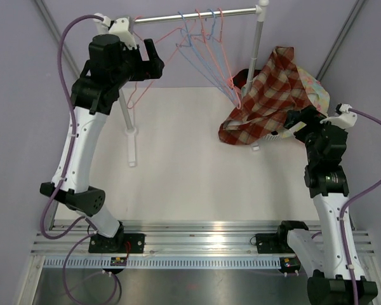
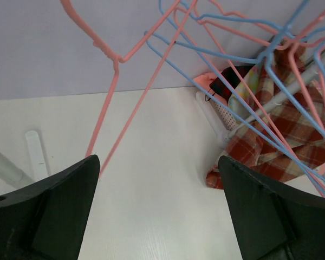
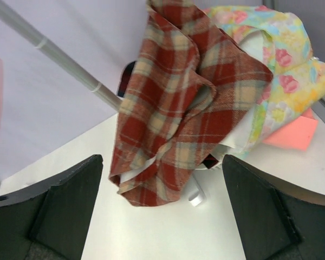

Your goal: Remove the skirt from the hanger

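The red plaid skirt [image 1: 260, 101] lies draped over a pile of clothes at the right foot of the rack. Several pink and blue wire hangers [image 1: 203, 38] hang from the rod [image 1: 197, 14]; their lower ends reach the skirt's left edge, and I cannot tell if one still holds it. My left gripper [image 1: 155, 62] is open and empty, high up beside the rod, next to a pink hanger [image 2: 105, 124]. The skirt shows at right in the left wrist view [image 2: 292, 135]. My right gripper [image 1: 296, 119] is open and empty in front of the skirt [image 3: 173, 114].
A floral garment [image 3: 281, 70] and a pink item [image 3: 295, 135] lie under and behind the skirt on a white basket [image 2: 223, 111]. The rack's right pole [image 1: 259, 44] stands behind the pile. Its left foot [image 1: 132, 149] rests on the white table.
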